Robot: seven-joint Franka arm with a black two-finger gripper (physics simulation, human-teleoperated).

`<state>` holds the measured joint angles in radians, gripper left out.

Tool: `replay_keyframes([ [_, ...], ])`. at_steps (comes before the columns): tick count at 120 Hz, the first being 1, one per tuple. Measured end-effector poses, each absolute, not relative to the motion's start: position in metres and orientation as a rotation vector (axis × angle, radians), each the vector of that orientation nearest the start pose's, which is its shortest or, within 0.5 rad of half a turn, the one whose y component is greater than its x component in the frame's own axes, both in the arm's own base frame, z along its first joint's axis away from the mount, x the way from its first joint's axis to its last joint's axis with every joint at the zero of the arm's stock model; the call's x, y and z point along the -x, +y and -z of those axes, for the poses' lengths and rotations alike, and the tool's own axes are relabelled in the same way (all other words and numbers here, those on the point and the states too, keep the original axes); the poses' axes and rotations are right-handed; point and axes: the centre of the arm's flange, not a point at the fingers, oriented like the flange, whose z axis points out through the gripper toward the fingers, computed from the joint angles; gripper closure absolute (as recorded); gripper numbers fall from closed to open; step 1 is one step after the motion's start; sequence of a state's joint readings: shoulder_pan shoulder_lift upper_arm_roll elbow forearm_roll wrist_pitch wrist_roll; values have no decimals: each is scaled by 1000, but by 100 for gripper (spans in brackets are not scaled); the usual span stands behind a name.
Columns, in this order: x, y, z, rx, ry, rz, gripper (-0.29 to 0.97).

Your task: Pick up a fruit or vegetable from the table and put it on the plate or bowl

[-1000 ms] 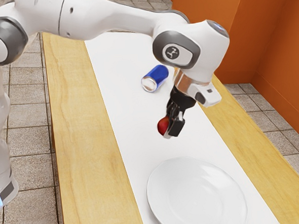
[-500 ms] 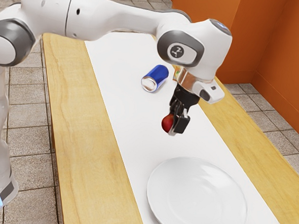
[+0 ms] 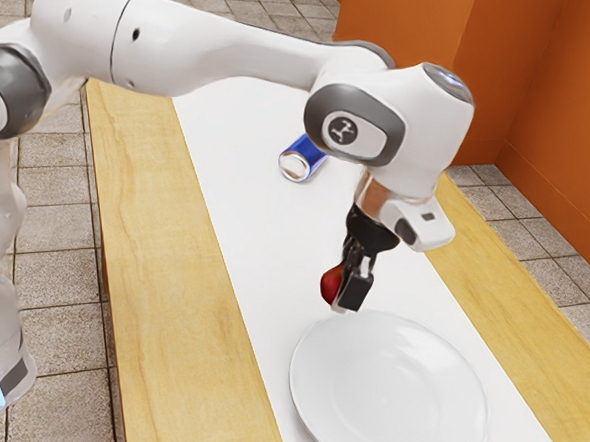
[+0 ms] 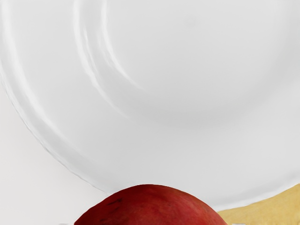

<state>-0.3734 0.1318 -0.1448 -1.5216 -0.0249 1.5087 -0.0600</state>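
Above the plate [image 3: 391, 400], at its edge: the gripper [image 3: 347, 286], fingers clamped on the red fruit [image 3: 328, 284].
Red fruit: held in the air, clear of the table [image 3: 159, 289].
Blue can [image 3: 304, 158]: on its side, well apart.

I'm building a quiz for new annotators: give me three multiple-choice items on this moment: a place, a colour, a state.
1. Where does the can lie? A. on the plate B. on its side on the white runner C. on the floor
2. What colour is the held fruit? A. red B. yellow C. green
3. What state is the gripper in? A. open above the can B. shut on the fruit near the plate's rim C. open, resting on the plate
Key: 1 B, the can lies on the runner; 2 A, both views show red skin; 3 B, it clamps the fruit.
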Motion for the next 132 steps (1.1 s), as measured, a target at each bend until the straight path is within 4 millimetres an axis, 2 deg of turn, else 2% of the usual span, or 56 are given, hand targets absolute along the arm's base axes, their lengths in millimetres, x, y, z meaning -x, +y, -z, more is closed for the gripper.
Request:
replay_keyframes([
  [16, -506, -302, -572, 3052, 746, -221, 28],
  [30, -497, -320, -577, 3047, 792, -204, 28],
  [49, -494, -348, -570, 3038, 850, -217, 28],
  [58, -495, -355, -571, 3041, 857, -210, 28],
  [70, -507, -358, -573, 3057, 844, -187, 27],
  [85, -528, -359, -557, 3067, 813, -196, 27],
  [108, -543, -368, -527, 3070, 800, -210, 27],
  [114, -546, -367, -525, 3075, 792, -205, 21],
  [128, -547, -362, -547, 3089, 781, -151, 10],
  [132, -543, -353, -577, 3099, 765, -89, 8],
])
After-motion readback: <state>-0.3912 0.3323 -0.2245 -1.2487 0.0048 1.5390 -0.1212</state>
